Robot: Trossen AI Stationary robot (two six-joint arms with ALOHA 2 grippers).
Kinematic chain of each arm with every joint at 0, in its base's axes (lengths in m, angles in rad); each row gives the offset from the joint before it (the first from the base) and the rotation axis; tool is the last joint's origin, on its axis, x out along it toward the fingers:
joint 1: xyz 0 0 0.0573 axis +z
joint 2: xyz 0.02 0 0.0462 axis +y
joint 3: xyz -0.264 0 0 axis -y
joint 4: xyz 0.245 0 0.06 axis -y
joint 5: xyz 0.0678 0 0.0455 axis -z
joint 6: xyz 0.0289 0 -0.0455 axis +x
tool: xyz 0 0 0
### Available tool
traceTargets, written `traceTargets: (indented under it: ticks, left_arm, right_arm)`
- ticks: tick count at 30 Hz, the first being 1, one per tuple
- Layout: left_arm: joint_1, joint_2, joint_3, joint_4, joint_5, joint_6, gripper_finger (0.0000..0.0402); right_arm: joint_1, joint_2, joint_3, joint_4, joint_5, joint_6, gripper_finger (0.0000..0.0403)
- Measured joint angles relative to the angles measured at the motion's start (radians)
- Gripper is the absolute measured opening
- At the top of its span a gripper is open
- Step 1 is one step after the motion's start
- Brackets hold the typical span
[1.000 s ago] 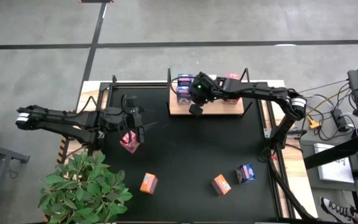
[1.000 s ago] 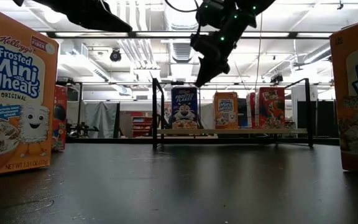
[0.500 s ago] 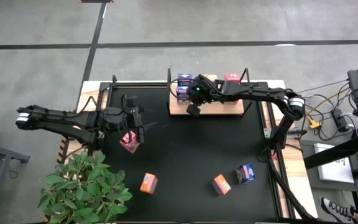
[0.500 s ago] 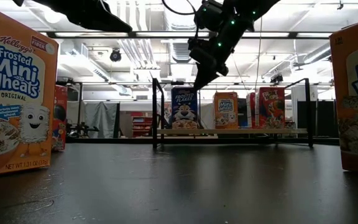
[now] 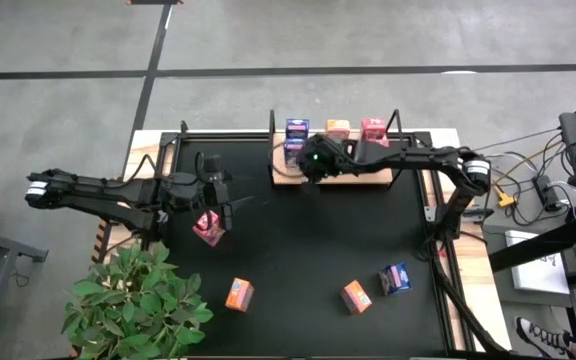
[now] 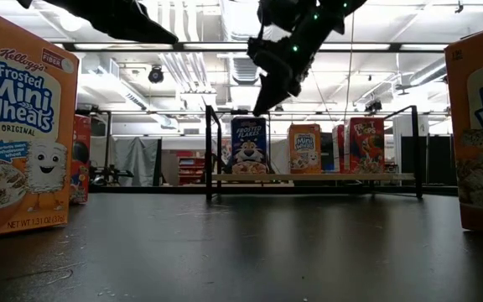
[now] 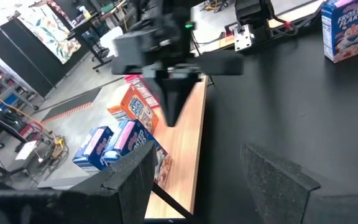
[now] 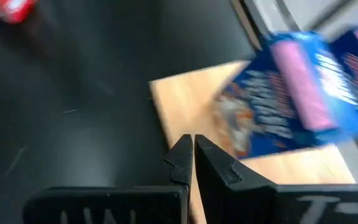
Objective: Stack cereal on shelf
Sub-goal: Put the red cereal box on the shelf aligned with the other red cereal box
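Note:
The wooden shelf [image 5: 353, 172] stands at the table's far edge. It carries two blue cereal boxes [image 5: 296, 130] at its left end, an orange one [image 5: 338, 127] and two red-pink ones [image 5: 374, 128]. My right gripper [image 5: 304, 170] hangs shut above the shelf's left end, just in front of the blue boxes [image 8: 297, 112], touching nothing. My left gripper [image 5: 225, 203] waits open in the air over the left of the mat, nothing between its fingers [image 7: 132, 180]. A red-pink box [image 5: 208, 227] lies on the mat under it.
Two orange boxes [image 5: 239, 294] [image 5: 355, 296] and a blue box [image 5: 395, 278] stand on the near part of the black mat. A potted plant [image 5: 133, 300] sits at the near left corner. Black shelf posts [image 6: 210, 151] rise at the board's ends.
My right gripper, still shut, has gone a little toward the table's left above the shelf's near edge, ending over the shelf's left end. No box has moved.

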Motion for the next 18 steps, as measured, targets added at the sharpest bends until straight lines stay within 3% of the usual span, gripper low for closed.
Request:
traceTargets:
  ticks: [5, 11, 18]
  left_arm:
    - [0.000, 0.000, 0.000, 0.000, -0.002, -0.113, 0.0219]
    - [0.000, 0.011, 0.000, -0.031, -0.085, -0.378, 0.0219]
    - [0.000, 0.056, 0.001, -0.165, -0.084, -0.679, 0.0219]
  right_arm:
    - [0.076, -0.006, -0.017, -0.001, 0.003, -0.040, 0.0009]
    - [0.152, -0.094, -0.078, 0.052, 0.009, -0.107, 0.0009]
    - [0.182, -0.260, -0.296, 0.309, 0.008, -0.168, 0.0009]
